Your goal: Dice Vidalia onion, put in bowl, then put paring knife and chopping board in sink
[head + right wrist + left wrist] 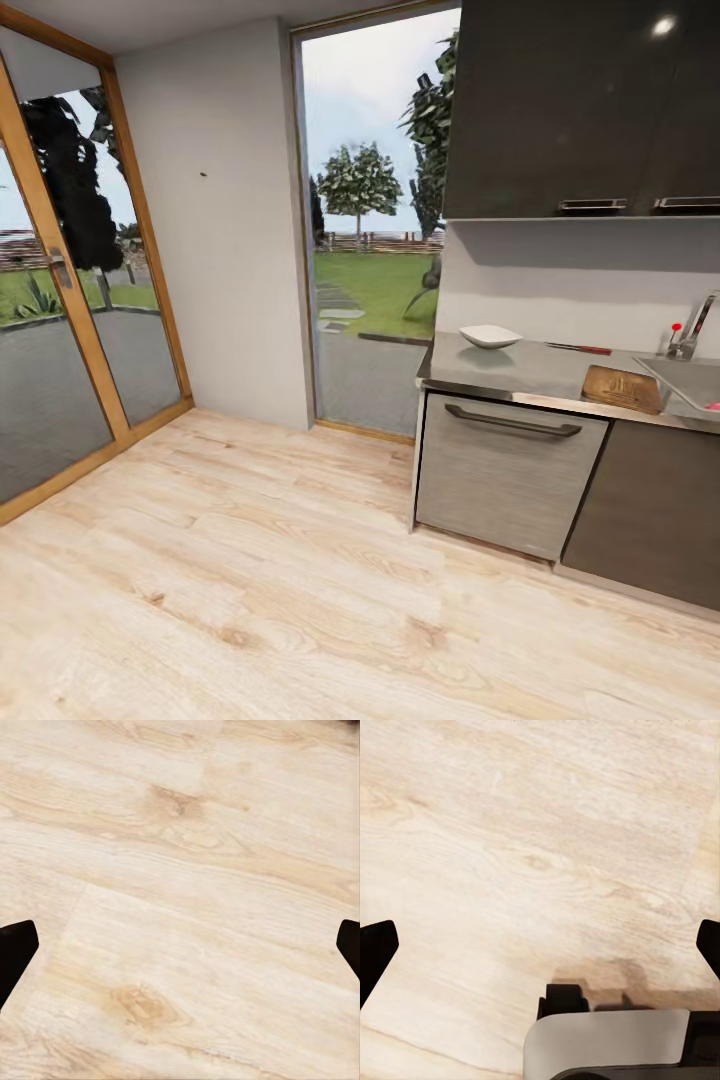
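Observation:
On the right of the head view a grey countertop [530, 372] carries a white bowl [490, 336], a red-handled paring knife [580, 348] by the wall and a brown chopping board [622, 388]. Right of the board lies the sink [690, 378], cut by the picture edge, with a pinkish Vidalia onion [712, 407] just showing in it. My left gripper [540, 945] is open over the pale wood floor, its dark fingertips [376, 945] far apart. My right gripper [180, 945] is open too, over bare floorboards, holding nothing.
A chrome tap with a red knob [692, 338] stands behind the sink. Dark wall cabinets [580, 110] hang above, and grey base units [510, 475] stand below the counter. Tall glass doors [70, 300] line the left wall and a window [370, 230] sits ahead. A pale part of my base [607, 1042] shows in the left wrist view.

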### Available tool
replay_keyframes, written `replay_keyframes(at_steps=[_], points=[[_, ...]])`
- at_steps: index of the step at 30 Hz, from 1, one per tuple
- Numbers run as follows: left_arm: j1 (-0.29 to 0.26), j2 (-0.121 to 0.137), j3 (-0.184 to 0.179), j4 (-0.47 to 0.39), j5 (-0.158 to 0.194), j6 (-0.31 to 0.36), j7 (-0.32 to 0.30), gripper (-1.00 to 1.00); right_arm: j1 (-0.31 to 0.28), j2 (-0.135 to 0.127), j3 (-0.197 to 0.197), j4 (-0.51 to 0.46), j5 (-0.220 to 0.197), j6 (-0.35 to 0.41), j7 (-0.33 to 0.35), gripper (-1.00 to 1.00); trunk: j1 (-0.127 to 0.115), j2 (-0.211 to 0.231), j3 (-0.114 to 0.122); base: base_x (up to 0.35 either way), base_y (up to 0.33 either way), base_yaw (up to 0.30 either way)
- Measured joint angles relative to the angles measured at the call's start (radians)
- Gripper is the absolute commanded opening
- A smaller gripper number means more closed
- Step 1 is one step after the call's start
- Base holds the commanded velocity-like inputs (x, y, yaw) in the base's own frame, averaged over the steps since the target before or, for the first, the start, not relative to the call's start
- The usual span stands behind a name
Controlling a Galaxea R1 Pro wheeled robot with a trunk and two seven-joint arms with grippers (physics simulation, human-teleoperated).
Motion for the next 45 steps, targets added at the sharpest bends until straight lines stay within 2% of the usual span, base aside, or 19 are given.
replay_keyframes(at_steps=[6, 12, 27, 45], points=[[0.000, 0.001, 0.000, 0.006, 0.001, -0.001, 0.000, 1.00, 0.000, 0.000, 0.000, 0.006, -0.002, -0.046, 0.000, 1.00, -0.019, 0.035, 0.016, 0.000, 0.000, 0.000], [0.000, 0.000, 0.000, 0.016, 0.001, -0.023, 0.000, 1.00, 0.000, 0.000, 0.000, 0.006, 0.000, -0.053, 0.000, 1.00, -0.042, 0.077, 0.034, 0.000, 0.000, 0.000], [0.000, 0.000, 0.000, 0.017, 0.001, -0.027, 0.000, 1.00, 0.000, 0.000, -0.001, 0.006, 0.001, -0.053, 0.000, 1.00, -0.100, 0.182, 0.081, 0.000, 0.000, -0.007], [0.000, 0.000, 0.000, 0.017, 0.001, -0.027, 0.000, 1.00, 0.000, 0.000, -0.001, 0.006, -0.002, -0.054, 0.000, 1.00, -0.169, 0.308, 0.151, 0.000, 0.000, -0.235]])
